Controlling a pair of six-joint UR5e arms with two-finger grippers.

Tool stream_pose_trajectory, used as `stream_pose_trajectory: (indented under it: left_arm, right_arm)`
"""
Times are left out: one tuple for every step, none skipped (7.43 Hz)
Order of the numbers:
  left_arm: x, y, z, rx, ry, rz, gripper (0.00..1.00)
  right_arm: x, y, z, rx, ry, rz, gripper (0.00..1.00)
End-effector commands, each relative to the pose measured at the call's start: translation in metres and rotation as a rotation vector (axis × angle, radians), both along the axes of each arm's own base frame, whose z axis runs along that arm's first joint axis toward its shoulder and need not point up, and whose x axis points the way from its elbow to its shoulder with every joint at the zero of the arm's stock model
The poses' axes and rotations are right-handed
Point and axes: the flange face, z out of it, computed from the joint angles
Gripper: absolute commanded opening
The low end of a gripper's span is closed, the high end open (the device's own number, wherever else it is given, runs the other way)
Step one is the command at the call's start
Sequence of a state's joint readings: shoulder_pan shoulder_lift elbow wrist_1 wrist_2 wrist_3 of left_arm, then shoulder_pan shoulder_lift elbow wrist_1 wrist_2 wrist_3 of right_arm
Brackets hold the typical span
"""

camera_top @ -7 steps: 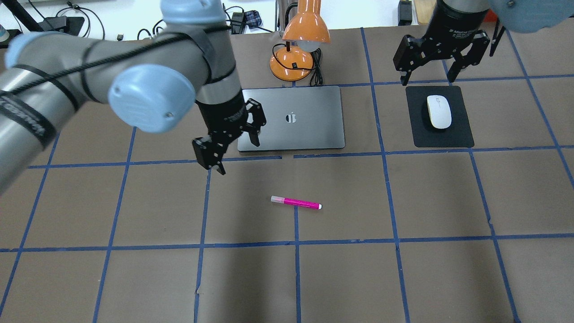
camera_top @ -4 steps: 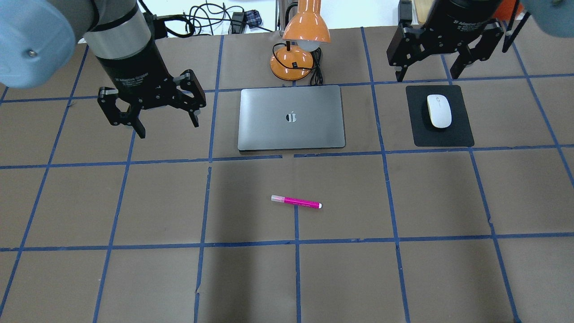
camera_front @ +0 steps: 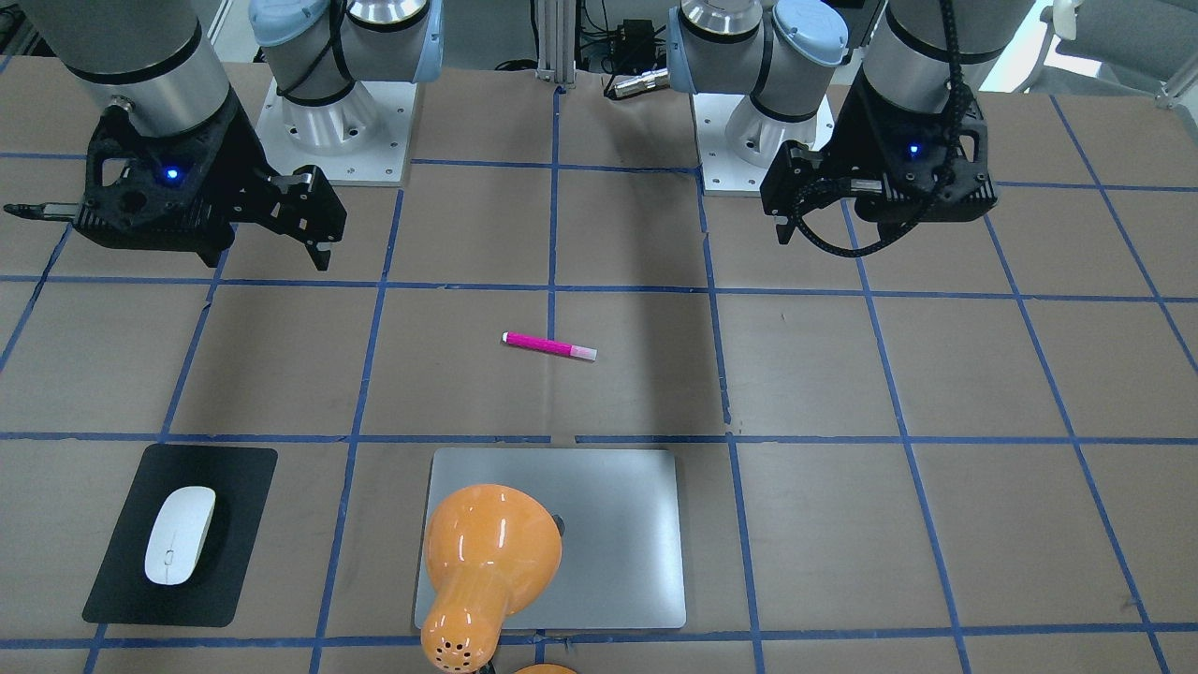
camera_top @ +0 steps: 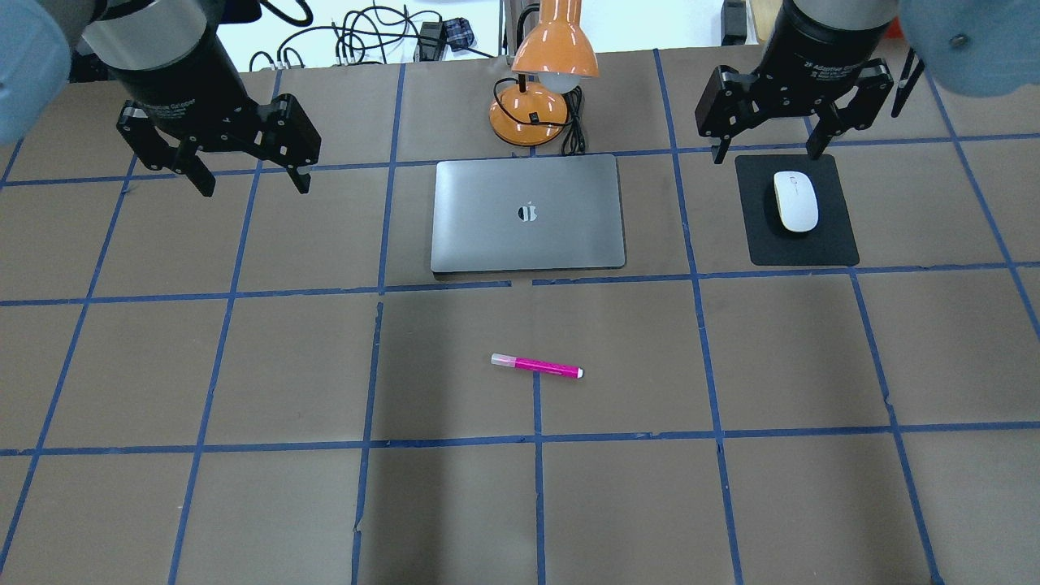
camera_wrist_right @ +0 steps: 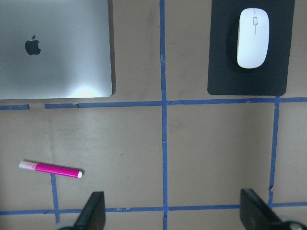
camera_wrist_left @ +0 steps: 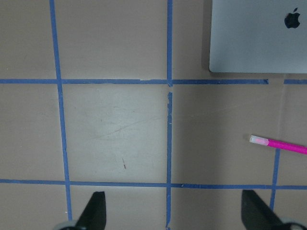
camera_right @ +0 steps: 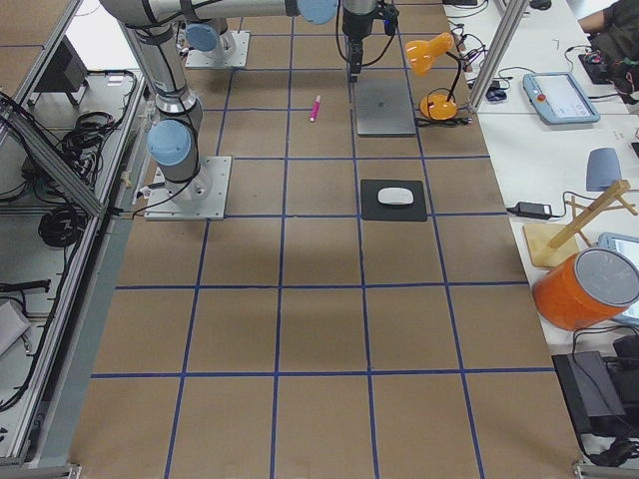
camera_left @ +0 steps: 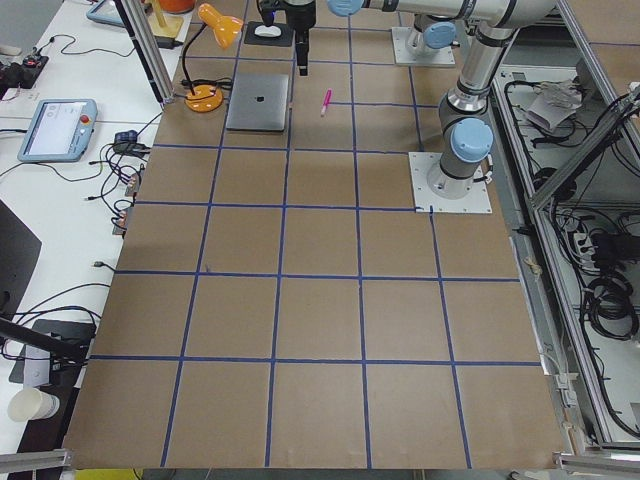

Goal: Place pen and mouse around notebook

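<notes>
The magenta pen lies flat on the brown table, in front of the silver-grey notebook, well apart from it. The closed notebook also shows in the left wrist view, with the pen at the right edge. The white mouse rests on a black mat to the notebook's right. My left gripper hangs open and empty above the table, left of the notebook. My right gripper hangs open and empty in front and to the left of the mouse. The right wrist view holds the mouse, the notebook and the pen.
An orange desk lamp with a black cord stands right behind the notebook, its shade overhanging it in the front-facing view. The black mat lies under the mouse. Blue tape lines grid the table. Cables lie beyond the far edge.
My left arm has swung away from the notebook's front-left corner, to the left and back, and its gripper has turned. The right gripper shifted slightly. Pen, mouse and notebook have not moved.
</notes>
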State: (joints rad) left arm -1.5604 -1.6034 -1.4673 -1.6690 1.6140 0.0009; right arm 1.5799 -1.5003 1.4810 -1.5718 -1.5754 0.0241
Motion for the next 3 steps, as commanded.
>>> stream_pose_trajectory:
  left_arm:
    - [0.0085,-0.0025,0.003,-0.007,0.002,0.0,1.0]
    - [0.0082,-0.002,0.0037,-0.008,0.005,0.0,1.0]
    - [0.0082,-0.002,0.0038,-0.008,0.005,0.0,1.0]
  right_arm:
    - [-0.0009,-0.004,0.0003,-0.046,0.001,0.001,1.0]
    - [-0.0009,-0.004,0.0002,-0.046,0.001,0.0,1.0]
    - [-0.0007,-0.0046,-0.0004,-0.046,0.0,0.0,1.0]
